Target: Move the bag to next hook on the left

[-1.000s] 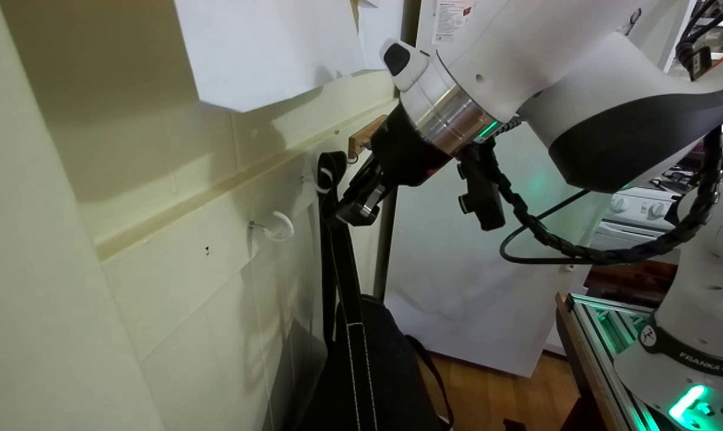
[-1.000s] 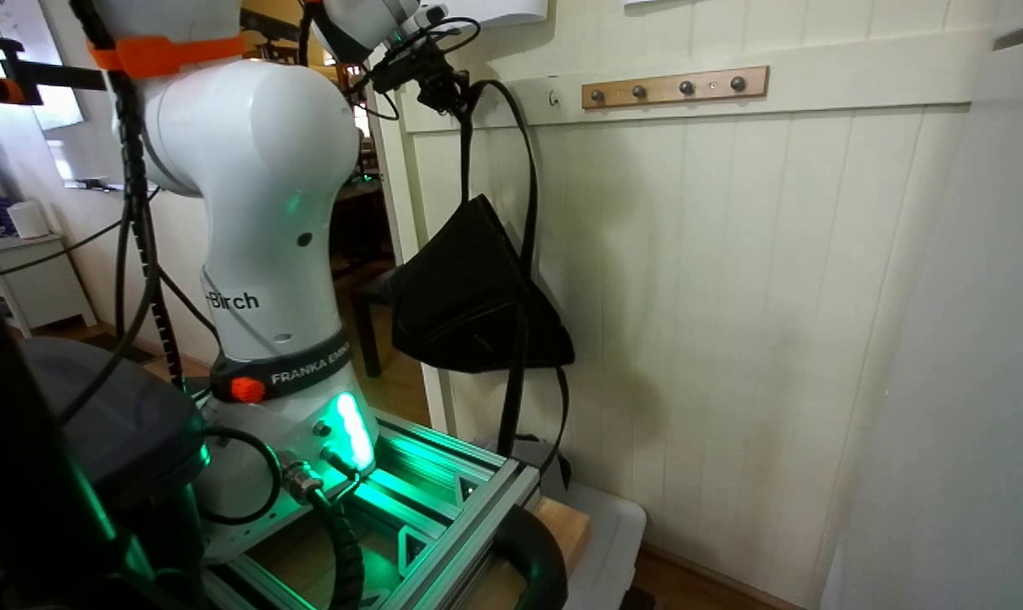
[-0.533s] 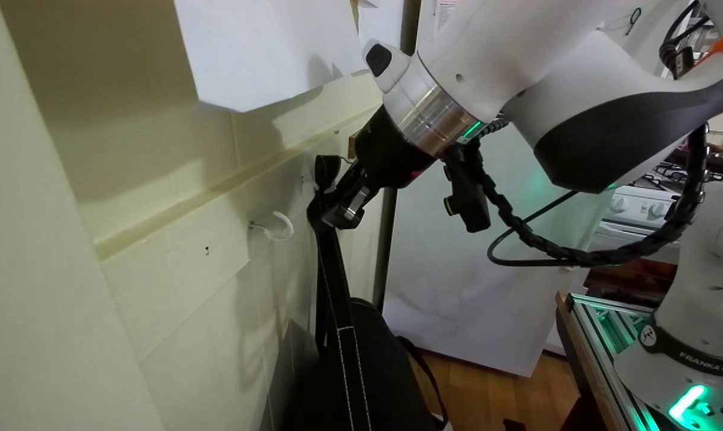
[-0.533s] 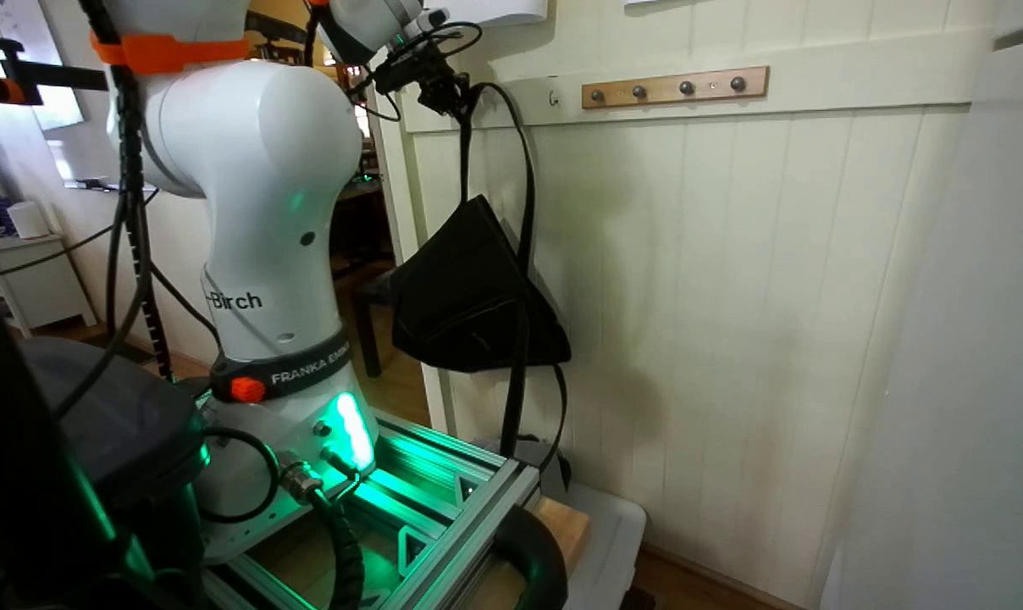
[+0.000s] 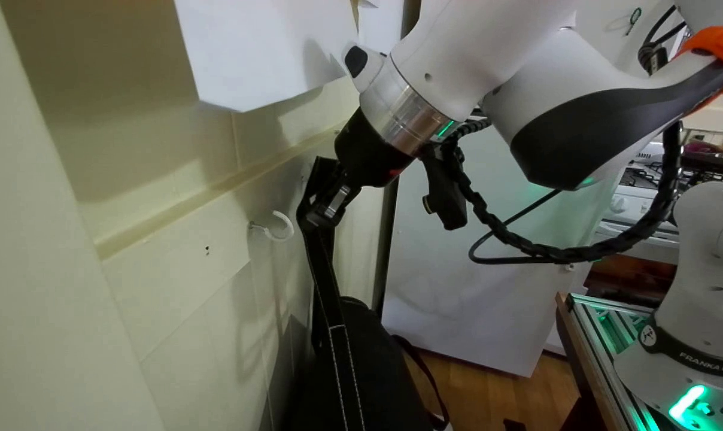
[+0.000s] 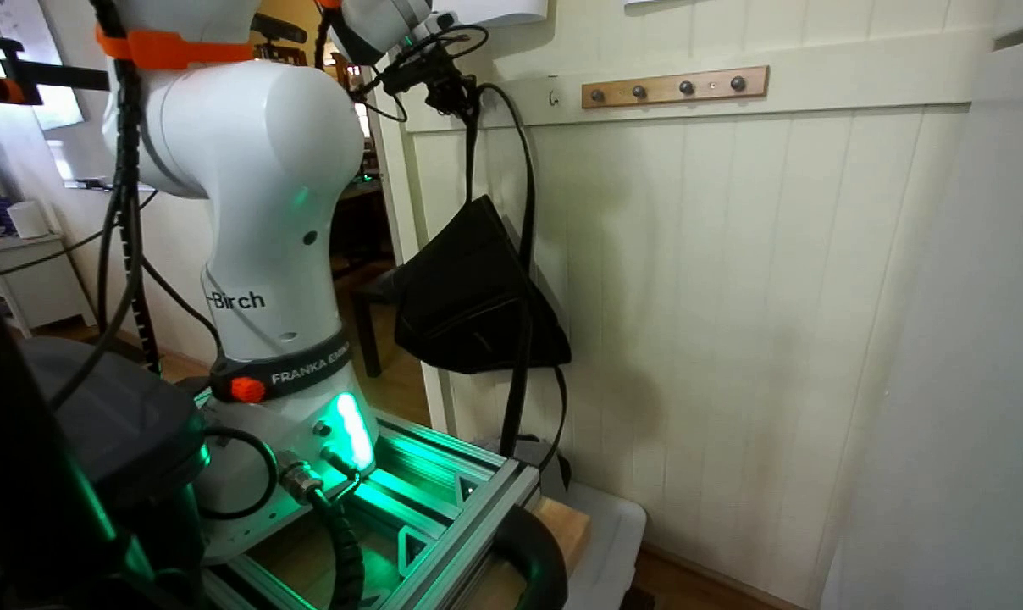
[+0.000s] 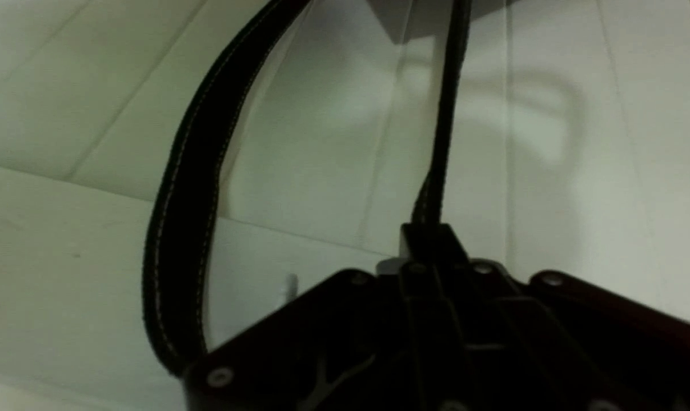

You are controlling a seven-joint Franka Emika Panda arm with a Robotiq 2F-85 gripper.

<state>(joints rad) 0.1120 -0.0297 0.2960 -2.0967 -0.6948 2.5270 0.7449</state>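
Note:
The black bag point(image 5: 367, 371) hangs by its strap point(image 5: 331, 293); its triangular body also shows in an exterior view point(image 6: 478, 296). My gripper point(image 5: 324, 214) is shut on the strap close to the wall; this also shows in the wrist view point(image 7: 433, 240). The strap's upper loop point(image 7: 188, 228) arches free on one side of the gripper. A white curved hook point(image 5: 281, 227) is on the wall, left of the gripper and apart from the strap. A pale peg point(image 7: 289, 287) shows inside the loop. Strap and gripper cover the hook behind them; whether the loop is around it I cannot tell.
A white box-like unit point(image 5: 272, 54) is on the wall above the hooks, close to the arm. A wooden rail with several knobs point(image 6: 675, 87) and a small hook point(image 6: 554, 97) are farther along the board. A white panel point(image 5: 469, 287) stands behind the arm.
In an exterior view, my gripper has moved left with the strap held, nearer the white curved hook. The strap's top has shifted left, and the other white hook is now covered.

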